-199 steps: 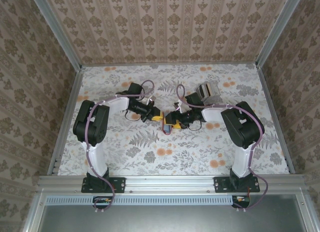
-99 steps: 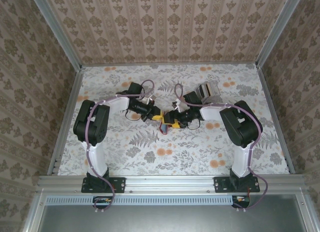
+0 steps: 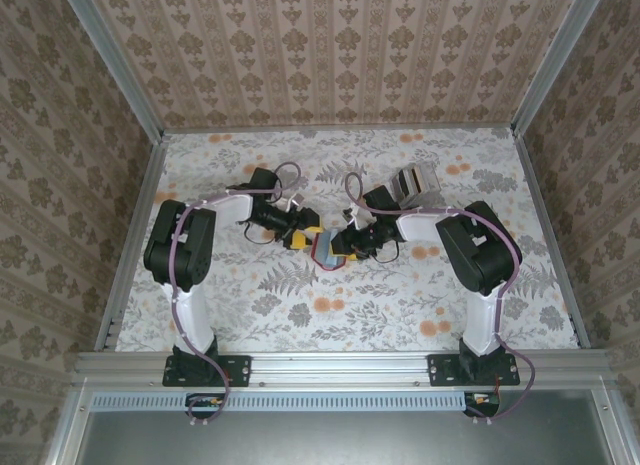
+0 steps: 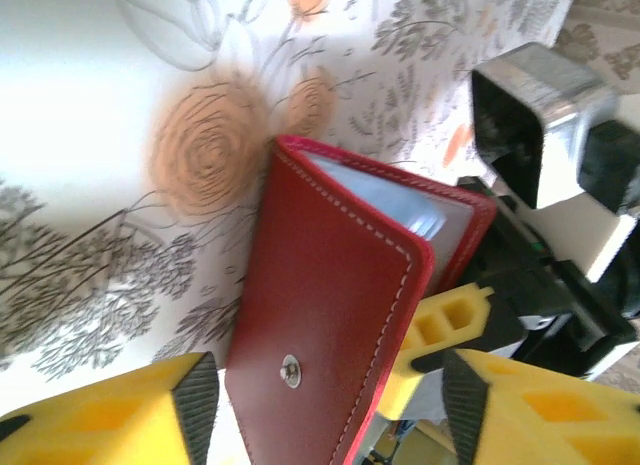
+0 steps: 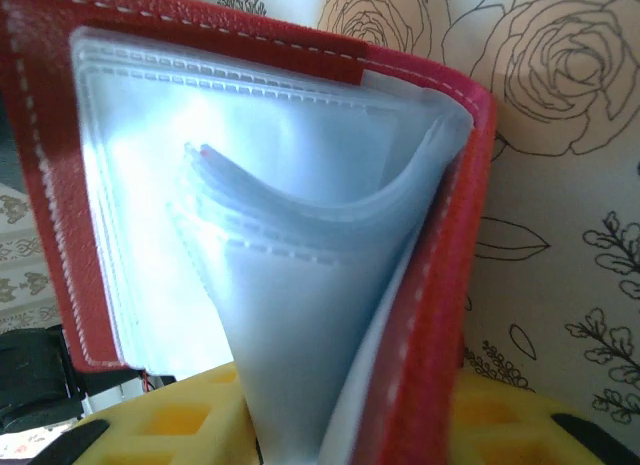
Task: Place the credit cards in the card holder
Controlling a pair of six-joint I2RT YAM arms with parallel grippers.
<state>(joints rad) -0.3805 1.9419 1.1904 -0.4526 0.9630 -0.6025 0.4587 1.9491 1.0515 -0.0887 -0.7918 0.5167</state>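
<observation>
Room first: walls [image 3: 330,55] papered in matt beige damask, medallions repeating in vertical stripes, w/ bare aluminium rails [image 3: 340,365] along the edges. My desk [image 3: 400,305] is flat and covered in a pale floral print: grey ferns & leaves, orange blooms, smooth-looking. Both my arms, white & black w/ purple cable looped along them, bend inward so the pincers meet mid-desk, nearly tip to tip.

Beyond my R pincer [image 5: 350,430], off to its right & apart from it, sits a clear plastic box [image 3: 418,183], squarish, w/ dark and tan stripes.

The card holder [image 4: 330,335] is right between the two pincers. R pincer is clamped on it: its chunky yellow fingers [image 5: 180,430], moulded w/ hollow pockets, close from both sides on one red cover plus the inner leaves. My L pincer [image 4: 327,385] stands apart, w/ the holder's other cover in the gap. One black pad [image 4: 197,405] is just beside the cover, can't tell if touching; the opposite pad is clear of it.

Holder itself: book-shaped, red, leather-like grain, part open like a fanned booklet. White stitching [image 4: 400,285] runs along the cover edges. A small round metal stud [image 4: 290,371] sits on the outer cover, near L pincer's tips. Inside, by R pincer, are clear plastic sleeves [image 5: 300,235]: thin, glossy, floppy, bowed in curves, w/ pressed seam lines.
</observation>
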